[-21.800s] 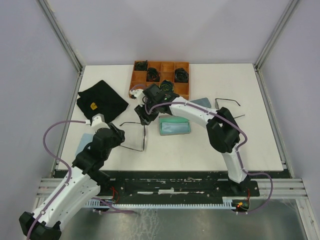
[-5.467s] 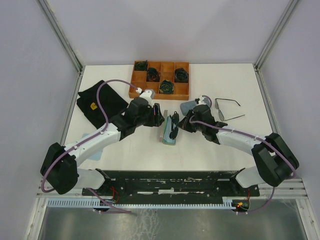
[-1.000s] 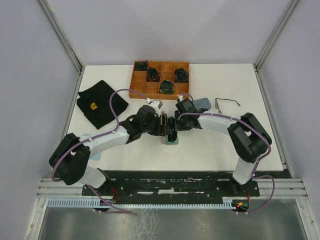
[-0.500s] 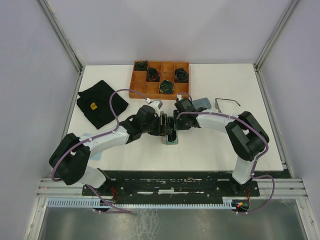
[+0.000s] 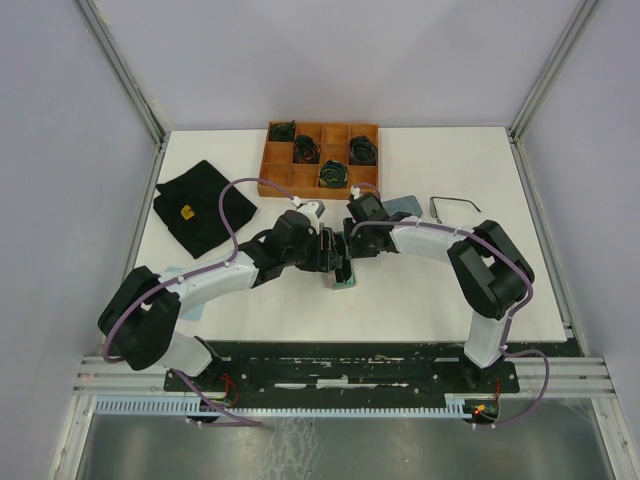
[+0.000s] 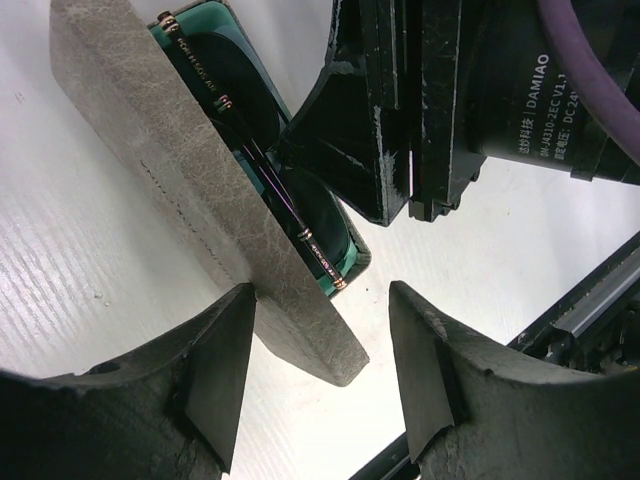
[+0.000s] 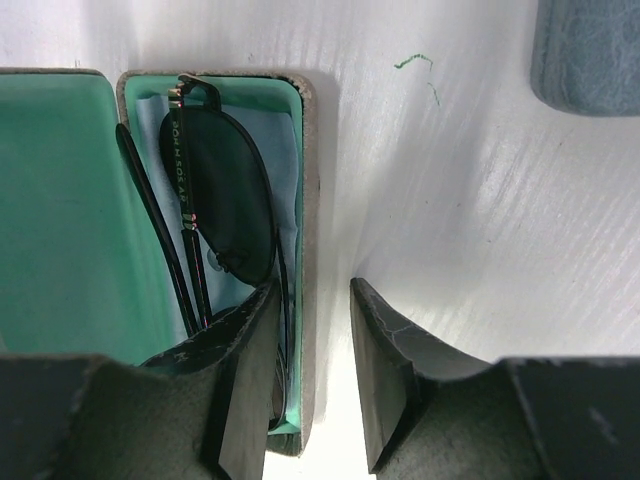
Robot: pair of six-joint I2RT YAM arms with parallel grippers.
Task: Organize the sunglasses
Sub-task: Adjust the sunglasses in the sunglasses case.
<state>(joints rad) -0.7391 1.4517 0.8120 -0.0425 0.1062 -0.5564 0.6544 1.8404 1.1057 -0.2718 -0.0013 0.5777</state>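
A grey case with green lining lies open mid-table, with one pair of folded sunglasses inside it. The sunglasses also show in the left wrist view behind the raised grey lid. My left gripper is open, and the lid's end sits between its jaws, against the left finger. My right gripper is open and straddles the case's side wall, one finger inside, one outside. The second pair of sunglasses lies unfolded at the right.
A blue-grey case lies behind the right gripper and shows in the right wrist view. An orange divided tray with dark coiled bundles stands at the back. A black cloth lies at the left, with a pale blue cloth near it.
Both grippers have stayed at the open case. The right arm has edged slightly left toward it. The sunglasses remain inside the case.
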